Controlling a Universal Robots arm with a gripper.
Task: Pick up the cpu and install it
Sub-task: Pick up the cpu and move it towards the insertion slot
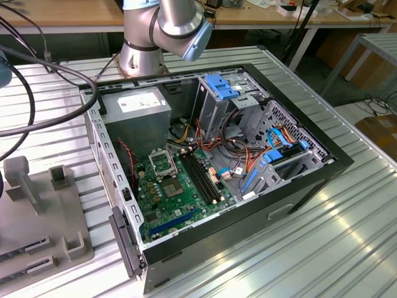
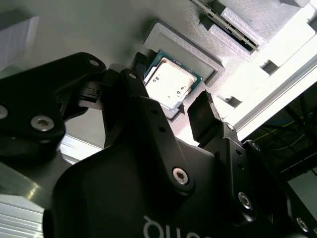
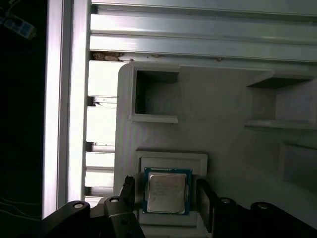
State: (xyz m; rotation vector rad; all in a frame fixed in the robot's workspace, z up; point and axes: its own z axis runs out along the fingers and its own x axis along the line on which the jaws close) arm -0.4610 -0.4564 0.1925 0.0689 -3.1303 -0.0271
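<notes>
Exterior view: one open computer case (image 1: 310,180) holds one metal-framed socket (image 1: 162,162); one grey fixture tray (image 1: 25,230) stands at the exterior view's left. Second wrist view: one cpu (image 2: 171,83) sits in a tray recess between the gripper's (image 2: 171,91) two spread fingers (image 2: 203,119), unheld. First wrist view: that cpu (image 3: 167,192) lies flat, a finger just apart on each side.

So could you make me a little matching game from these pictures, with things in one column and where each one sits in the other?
Things:
1. cpu
2. socket
3. power-supply box

Places:
A. on the green board inside the case
B. in the case's corner nearest the arm's base
C. in a recess of the grey holder, between the open jaws

Pairs: 1-C, 2-A, 3-B
</notes>
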